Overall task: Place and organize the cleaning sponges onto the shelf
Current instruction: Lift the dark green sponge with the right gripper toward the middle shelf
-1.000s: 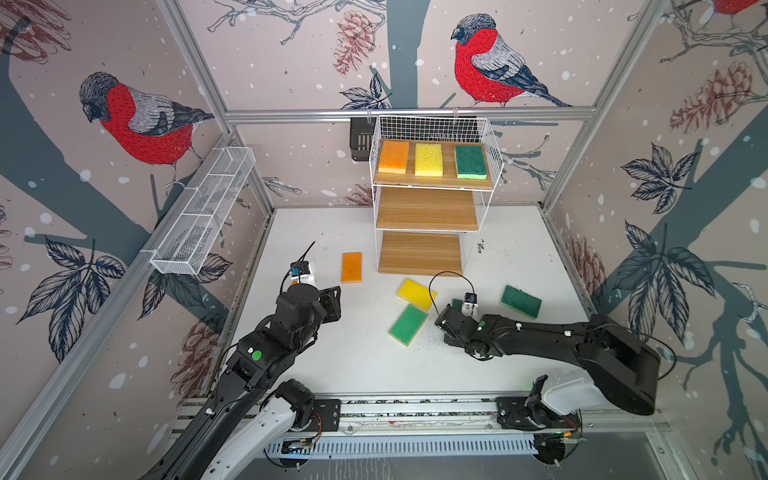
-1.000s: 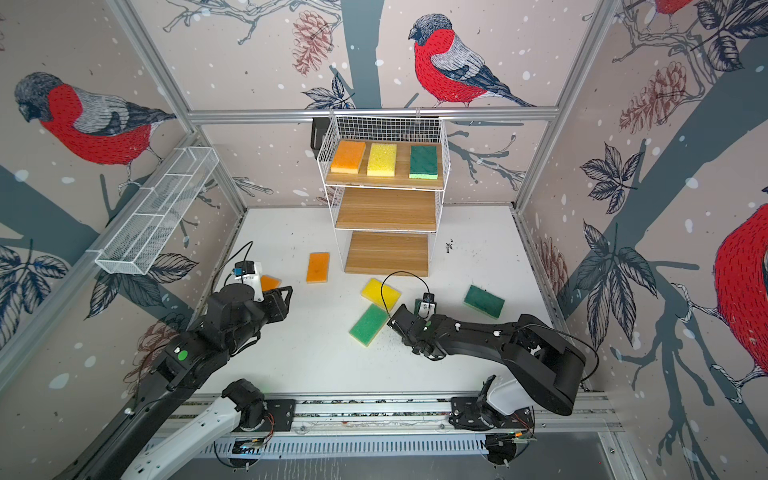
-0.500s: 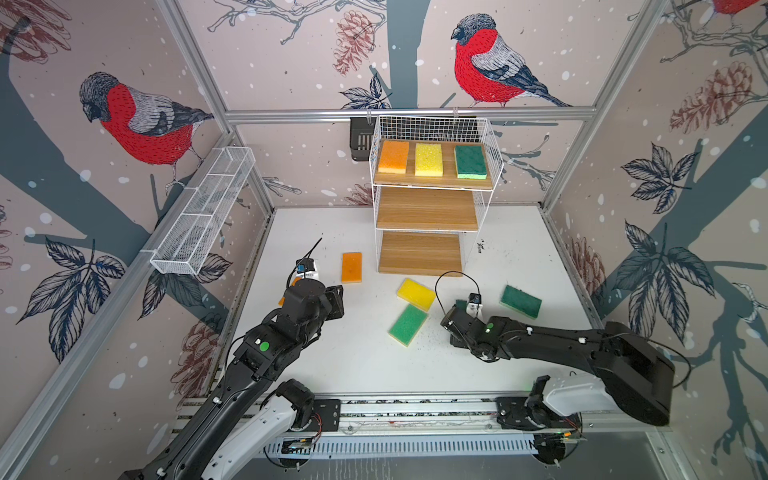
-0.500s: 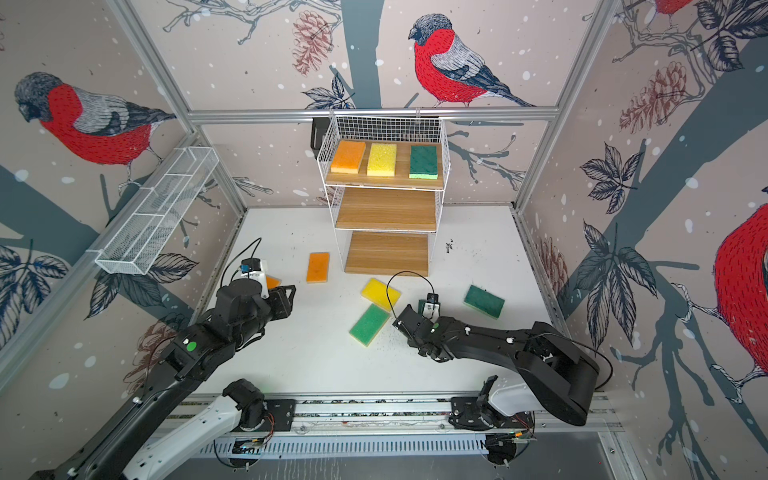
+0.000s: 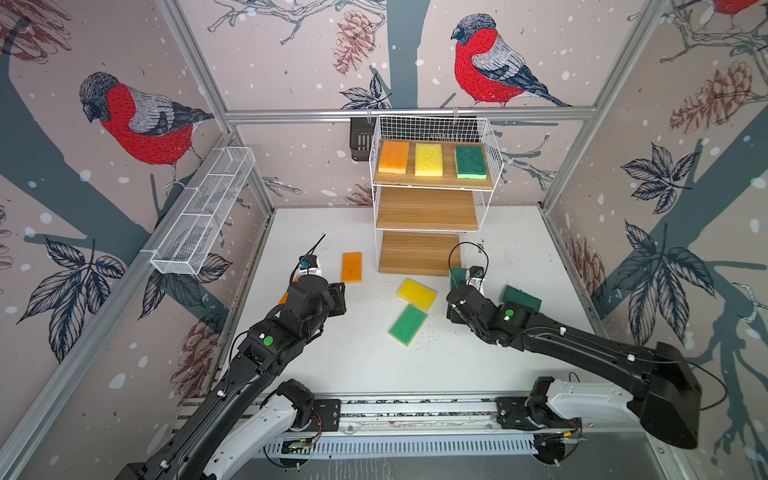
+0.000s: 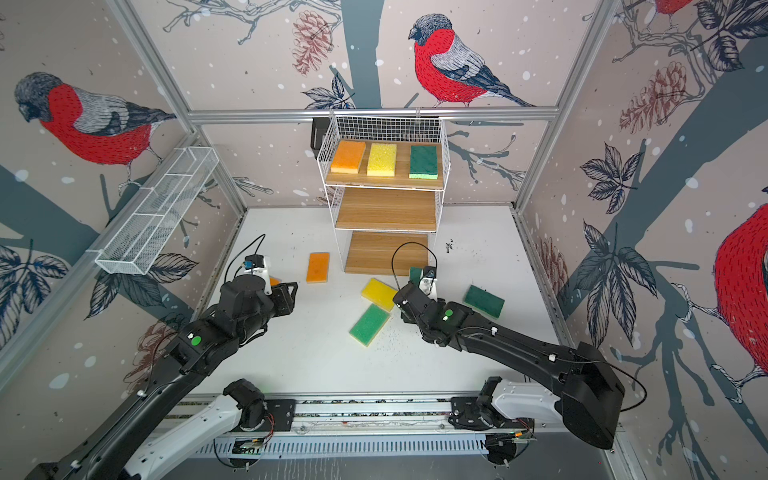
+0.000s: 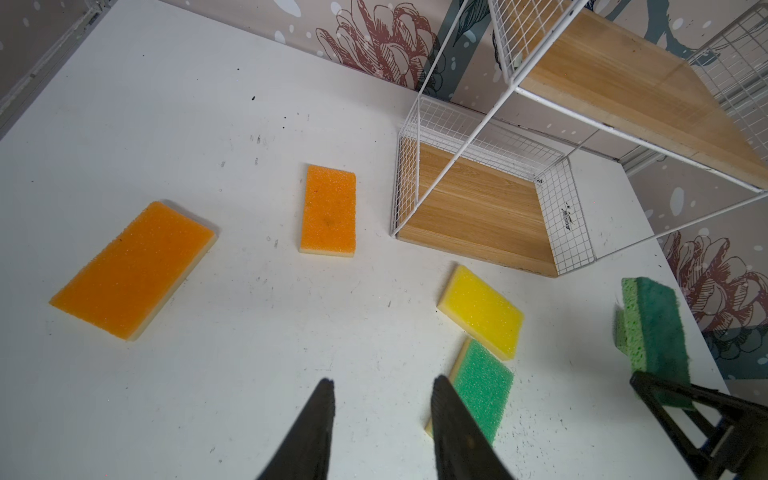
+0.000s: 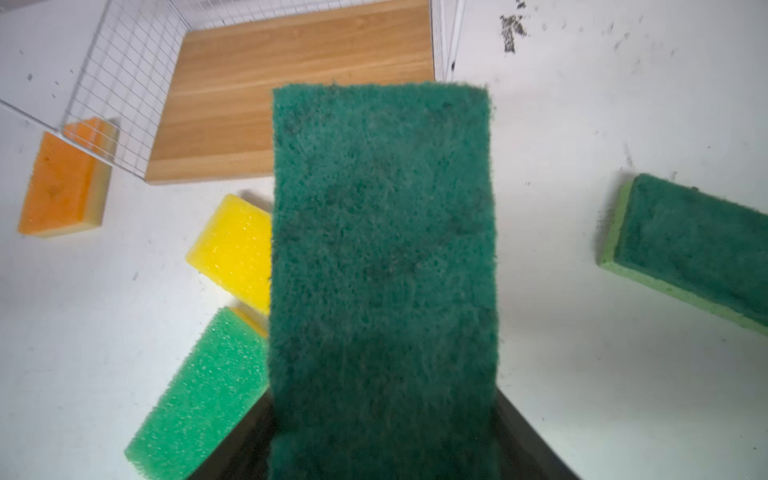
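Since a second ago the right gripper (image 8: 382, 453) has shifted a little toward the shelf (image 5: 426, 210). It clamps a dark green sponge (image 8: 382, 249) by its short end, with the jaws set rather wide. This held sponge seems lifted off the table, though both top views hide most of it behind the wrist.

The left gripper (image 7: 382, 399) hangs over the white table (image 5: 357, 365), its jaws partly apart and holding nothing.

Five sponges lie on the table. An orange sponge (image 5: 351, 267) is just left of the shelf and a second orange one (image 7: 133, 270) is near the left arm. A yellow sponge (image 5: 417, 294) touches a light green sponge (image 5: 408, 324), and another dark green sponge (image 5: 520, 298) is on the right.

Dark crumbs dot the surface. The top board holds three sponges (image 5: 429, 159) side by side: orange, yellow and dark green.

Bird wallpaper (image 5: 145, 120) covers the walls. A white mesh trough (image 5: 203, 212) hangs on the left wall, and a black basket (image 5: 361, 135) hangs behind the shelf.
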Robot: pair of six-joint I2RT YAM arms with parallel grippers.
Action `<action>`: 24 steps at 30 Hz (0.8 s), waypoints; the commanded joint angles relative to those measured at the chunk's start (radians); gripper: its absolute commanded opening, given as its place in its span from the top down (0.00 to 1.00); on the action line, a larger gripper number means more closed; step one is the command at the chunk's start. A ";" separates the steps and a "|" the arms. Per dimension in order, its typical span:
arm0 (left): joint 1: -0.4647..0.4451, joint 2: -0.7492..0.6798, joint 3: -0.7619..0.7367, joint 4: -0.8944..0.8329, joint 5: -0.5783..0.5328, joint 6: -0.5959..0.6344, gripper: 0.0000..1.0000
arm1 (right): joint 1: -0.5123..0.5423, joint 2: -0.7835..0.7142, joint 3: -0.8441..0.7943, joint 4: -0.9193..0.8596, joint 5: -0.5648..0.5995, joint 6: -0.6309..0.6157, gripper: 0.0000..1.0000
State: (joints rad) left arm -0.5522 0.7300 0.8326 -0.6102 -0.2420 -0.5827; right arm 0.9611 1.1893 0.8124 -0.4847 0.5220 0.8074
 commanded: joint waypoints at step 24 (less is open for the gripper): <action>0.002 0.065 0.035 0.136 -0.062 0.138 0.59 | -0.149 0.135 0.356 0.125 0.008 -0.305 0.31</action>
State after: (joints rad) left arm -0.5518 0.7914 0.8574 -0.5282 -0.2924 -0.4713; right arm 0.8188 1.3056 1.1435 -0.3973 0.5293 0.5289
